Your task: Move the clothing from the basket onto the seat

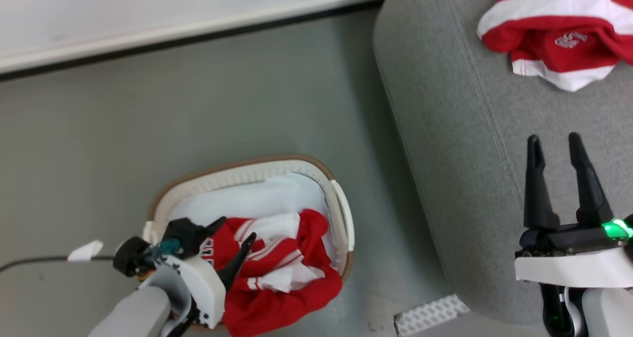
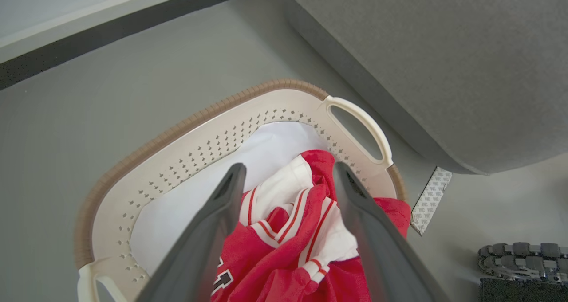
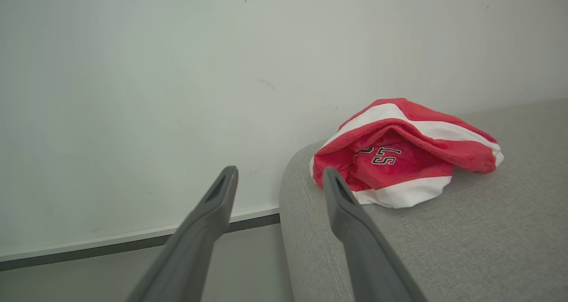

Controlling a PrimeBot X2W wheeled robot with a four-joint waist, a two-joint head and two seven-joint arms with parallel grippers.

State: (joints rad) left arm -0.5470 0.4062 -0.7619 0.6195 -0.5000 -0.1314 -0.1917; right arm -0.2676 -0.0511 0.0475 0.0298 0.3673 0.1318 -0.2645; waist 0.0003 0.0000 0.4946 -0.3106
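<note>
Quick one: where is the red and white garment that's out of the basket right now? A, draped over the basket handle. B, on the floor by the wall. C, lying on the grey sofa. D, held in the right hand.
C: the red and white garment lies on the grey sofa, apart from the open right hand; other clothing sits in the basket.

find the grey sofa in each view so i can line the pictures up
Head view: the sofa takes the right side, from the top edge down.
Left wrist view: the sofa is in the upper right.
Right wrist view: the sofa is in the lower right.
Shared landmark: the dark skirting strip where wall meets floor.
</note>
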